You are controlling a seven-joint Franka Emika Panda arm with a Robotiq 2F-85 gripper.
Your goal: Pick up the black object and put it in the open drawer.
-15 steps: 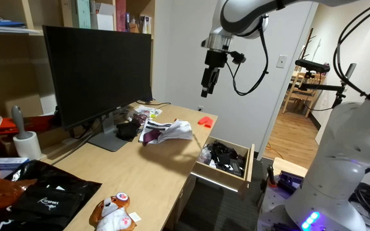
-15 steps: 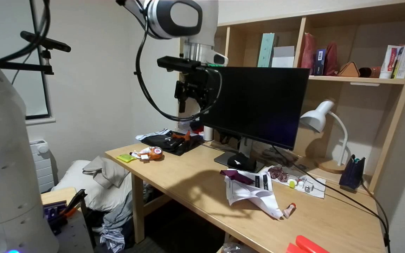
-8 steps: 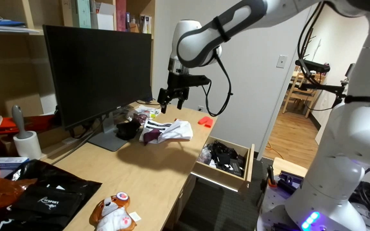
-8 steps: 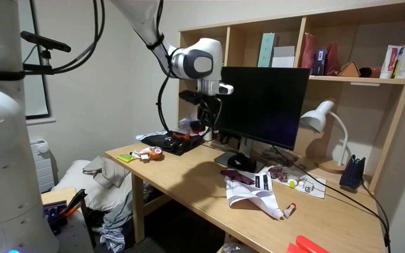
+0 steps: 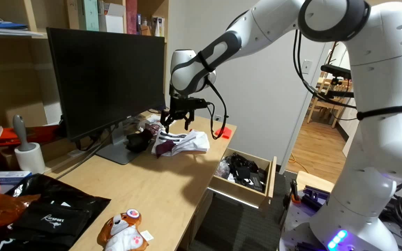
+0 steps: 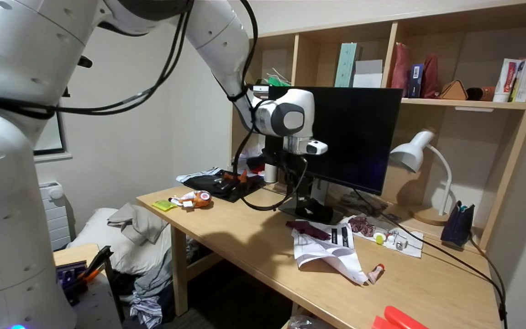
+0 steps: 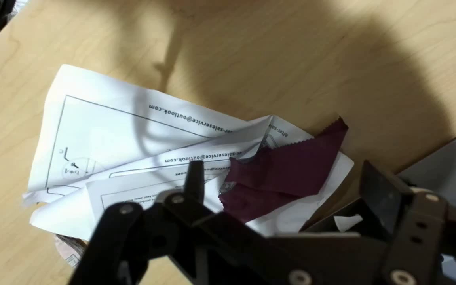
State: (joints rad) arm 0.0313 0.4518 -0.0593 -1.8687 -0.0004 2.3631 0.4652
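Your desk point(image 5: 152, 181) is smooth pale wood with a soft sheen; the drawer point(image 5: 237, 192) looks like pale wood too. Your fingers point(image 7: 382, 196) look matt black. The black object point(image 5: 138, 142) looks matt, its material unclear. You see creased paper point(image 7: 133, 166), dull maroon cloth point(image 7: 283, 170), a glossy plastic bag point(image 5: 54, 195), a matt monitor point(image 5: 106, 83).

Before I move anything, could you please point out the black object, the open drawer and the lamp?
Black object point(image 5: 138, 142), in an exterior view: its visible middle.
Open drawer point(image 5: 237, 192), in an exterior view: its wooden side wall.
Lamp point(image 6: 410, 153), in an exterior view: its white shade.
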